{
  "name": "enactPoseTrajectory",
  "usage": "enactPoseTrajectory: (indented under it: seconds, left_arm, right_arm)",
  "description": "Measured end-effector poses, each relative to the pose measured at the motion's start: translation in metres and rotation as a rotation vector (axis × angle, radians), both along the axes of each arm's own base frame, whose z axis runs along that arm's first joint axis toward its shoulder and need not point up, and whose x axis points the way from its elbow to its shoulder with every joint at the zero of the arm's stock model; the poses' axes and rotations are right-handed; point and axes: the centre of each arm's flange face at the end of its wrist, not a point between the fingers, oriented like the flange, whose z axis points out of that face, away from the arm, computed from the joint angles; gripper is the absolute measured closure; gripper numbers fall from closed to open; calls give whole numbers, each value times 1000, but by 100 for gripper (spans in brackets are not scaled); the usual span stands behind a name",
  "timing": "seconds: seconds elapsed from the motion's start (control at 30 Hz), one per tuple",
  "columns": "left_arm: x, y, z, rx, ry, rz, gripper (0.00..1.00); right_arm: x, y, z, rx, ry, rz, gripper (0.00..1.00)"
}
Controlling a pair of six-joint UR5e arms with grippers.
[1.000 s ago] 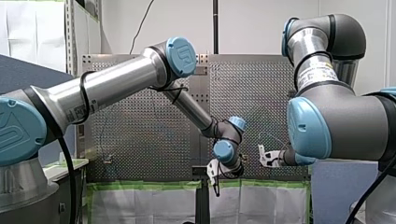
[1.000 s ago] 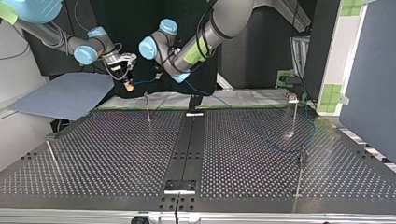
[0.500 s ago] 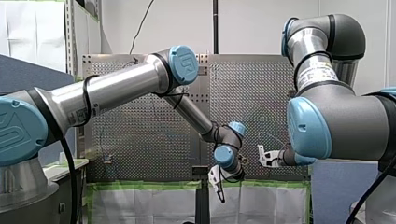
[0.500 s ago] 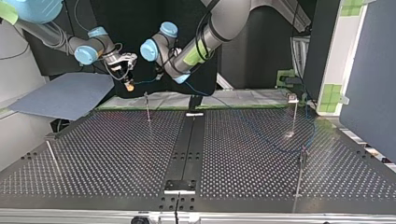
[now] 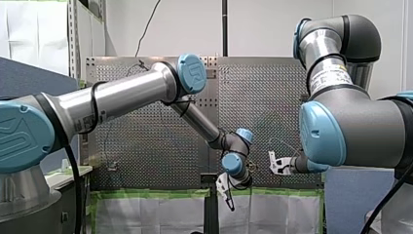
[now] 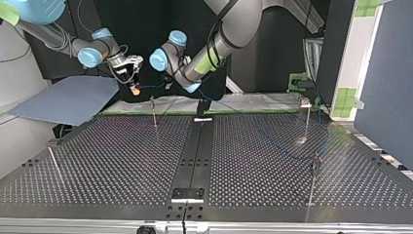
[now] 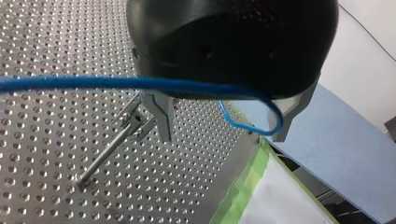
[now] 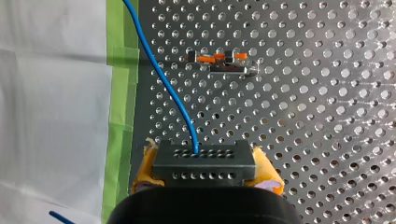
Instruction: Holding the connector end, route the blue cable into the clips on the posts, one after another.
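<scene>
Right gripper (image 8: 206, 171) clamps connector (image 8: 205, 158); left gripper (image 7: 227, 122) gapes, blue cable (image 7: 93, 83) crossing it near a post (image 7: 109, 149).

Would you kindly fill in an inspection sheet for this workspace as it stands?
Surface: grey metal perforated table.
Job's things: black connector with the blue cable leaving it; thin posts standing on the table; a clip with orange levers ahead of my right gripper.
Clutter: nothing seen.
Grippers: right gripper shut on the connector, yellow pads; my left gripper open, the cable crossing close by it.
Cables: blue cable spans between the two grippers, above the table.
Surroundings: white sheet edged with green tape; blue-grey panel at the top view's left.
</scene>
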Motion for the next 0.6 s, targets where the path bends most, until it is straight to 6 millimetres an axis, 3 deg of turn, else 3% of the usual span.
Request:
enactPoseTrajectory:
  seconds: [0.33, 0.6]
  left_arm:
    - [5, -2, -37, 34, 45, -4, 0]
    - [19, 8, -40, 45, 37, 37, 0]
  right_arm:
    - [1, 0, 0, 0, 0, 2, 100]
    - [1, 0, 0, -1, -1, 4, 100]
